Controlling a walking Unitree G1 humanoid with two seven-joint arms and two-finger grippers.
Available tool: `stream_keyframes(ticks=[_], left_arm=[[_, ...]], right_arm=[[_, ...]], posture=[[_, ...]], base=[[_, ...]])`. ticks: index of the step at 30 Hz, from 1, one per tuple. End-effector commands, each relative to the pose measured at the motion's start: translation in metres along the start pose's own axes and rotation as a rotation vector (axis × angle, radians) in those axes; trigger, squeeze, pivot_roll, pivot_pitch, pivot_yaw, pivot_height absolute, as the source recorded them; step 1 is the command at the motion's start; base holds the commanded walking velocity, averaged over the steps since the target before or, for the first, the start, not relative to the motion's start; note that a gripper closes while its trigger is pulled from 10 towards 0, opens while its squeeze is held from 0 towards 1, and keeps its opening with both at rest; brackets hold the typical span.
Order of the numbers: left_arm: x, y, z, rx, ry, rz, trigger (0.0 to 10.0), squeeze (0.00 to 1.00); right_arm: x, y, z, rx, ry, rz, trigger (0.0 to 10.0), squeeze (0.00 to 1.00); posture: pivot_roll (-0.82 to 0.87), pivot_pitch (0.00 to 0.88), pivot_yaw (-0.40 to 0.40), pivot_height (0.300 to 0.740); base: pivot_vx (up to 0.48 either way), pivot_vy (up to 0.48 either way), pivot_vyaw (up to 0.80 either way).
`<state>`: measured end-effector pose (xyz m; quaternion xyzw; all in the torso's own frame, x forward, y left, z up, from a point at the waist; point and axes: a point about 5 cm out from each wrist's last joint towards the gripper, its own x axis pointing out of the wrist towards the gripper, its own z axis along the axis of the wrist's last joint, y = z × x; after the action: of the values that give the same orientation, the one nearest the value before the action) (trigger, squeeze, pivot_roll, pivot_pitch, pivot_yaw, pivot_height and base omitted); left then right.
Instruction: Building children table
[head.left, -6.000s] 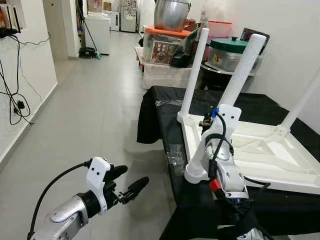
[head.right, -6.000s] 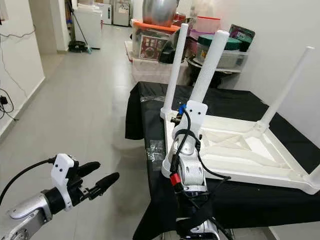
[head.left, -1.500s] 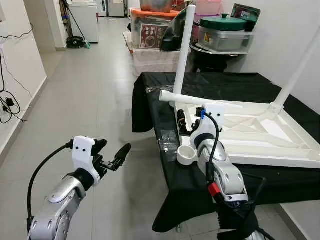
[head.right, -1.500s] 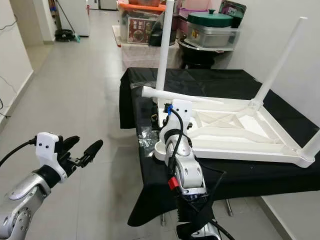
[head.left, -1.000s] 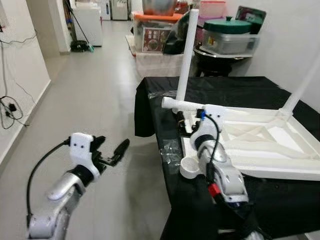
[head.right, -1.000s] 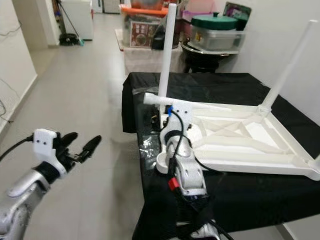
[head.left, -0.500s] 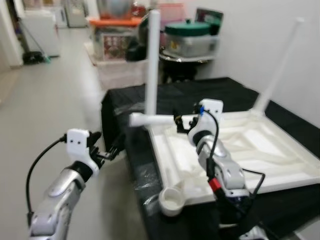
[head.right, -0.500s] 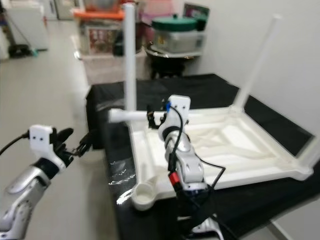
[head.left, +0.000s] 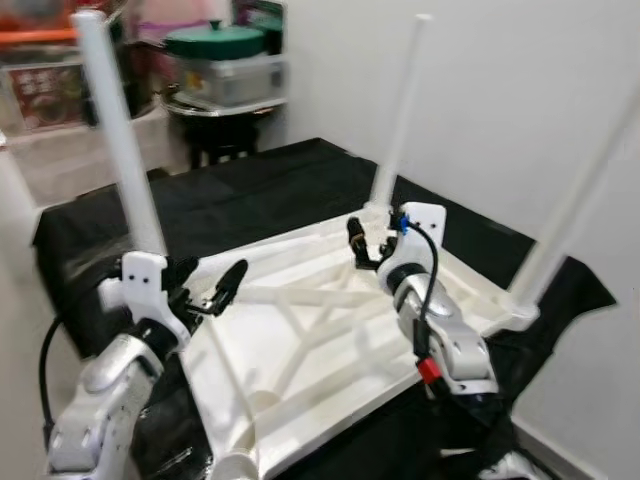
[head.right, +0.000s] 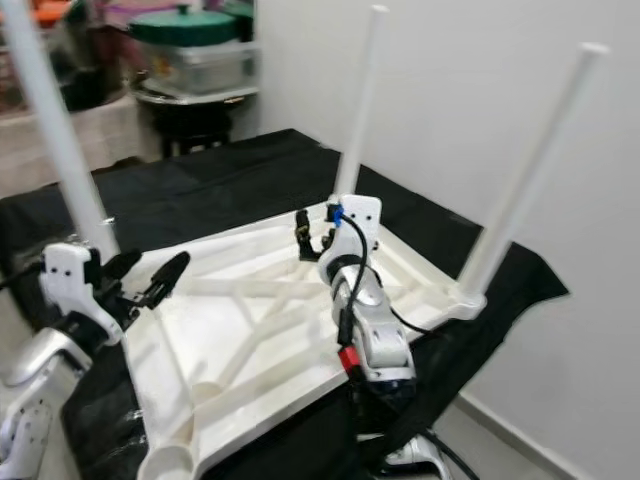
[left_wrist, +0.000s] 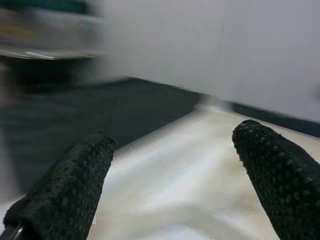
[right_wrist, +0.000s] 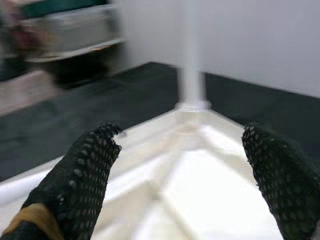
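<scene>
Item: white children's table top (head.left: 300, 350), lying upside down on a black-draped table (head.left: 250, 200), ribbed underside facing up, one corner pointing toward the robot. Nearest that corner, an empty round leg socket (head.right: 168, 462) is sitting open at the rim; no leg is standing in it. Three white legs are standing upright in the other corners: the left leg (head.left: 120, 150), the far leg (head.left: 400, 110) and the right leg (head.right: 525, 170), long axes vertical. Left hand (head.left: 205, 290): hovering over the left edge of the top, just beside the base of the left leg, fingers apart and holding nothing; in its wrist view the two black fingers (left_wrist: 75, 180) are framing bare white plastic. Right hand (head.left: 362, 245): reaching over the middle of the top toward the far corner, fingers spread and empty; in its wrist view the foot of the far leg (right_wrist: 190, 95) is lying straight ahead between the fingers (right_wrist: 85, 170), still apart from them. Judgement: the empty socket is lying nearer than either hand, on the robot's left side, so the left hand is looking the better placed for it. A loose fourth leg is lying flat across the top. Beyond the table, a green-lidded pot (head.left: 215, 45) is standing among stored boxes.
</scene>
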<state>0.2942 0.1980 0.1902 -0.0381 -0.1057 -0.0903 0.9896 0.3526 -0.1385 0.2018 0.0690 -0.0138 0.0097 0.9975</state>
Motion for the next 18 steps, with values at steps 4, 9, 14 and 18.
stream_keyframes(ticks=[4, 9, 14, 18], left_arm=[[-0.013, 0.064, 0.017, 0.212, -0.033, 0.467, 10.0, 0.00], [-0.030, 0.099, 0.027, 0.350, -0.007, 0.661, 10.0, 0.00], [-0.033, 0.106, 0.025, 0.299, 0.021, 0.657, 10.0, 0.00], [-0.030, 0.099, 0.006, 0.115, 0.111, 0.563, 10.0, 0.00]], right_arm=[[0.000, 0.005, -0.002, 0.000, -0.003, 0.022, 10.0, 0.00], [0.001, 0.004, -0.003, -0.001, 0.002, 0.020, 10.0, 0.00], [0.001, 0.003, -0.003, -0.004, 0.002, 0.019, 10.0, 0.00], [0.001, 0.001, -0.005, -0.034, 0.006, 0.011, 10.0, 0.00]], posture=[[0.08, 0.000, -0.071, 0.740], [0.08, 0.000, -0.071, 0.740], [0.08, 0.000, -0.070, 0.740], [0.08, 0.000, -0.069, 0.740]], base=[[0.000, 0.000, 0.00], [0.000, 0.000, 0.00], [0.000, 0.000, 0.00], [0.000, 0.000, 0.00]])
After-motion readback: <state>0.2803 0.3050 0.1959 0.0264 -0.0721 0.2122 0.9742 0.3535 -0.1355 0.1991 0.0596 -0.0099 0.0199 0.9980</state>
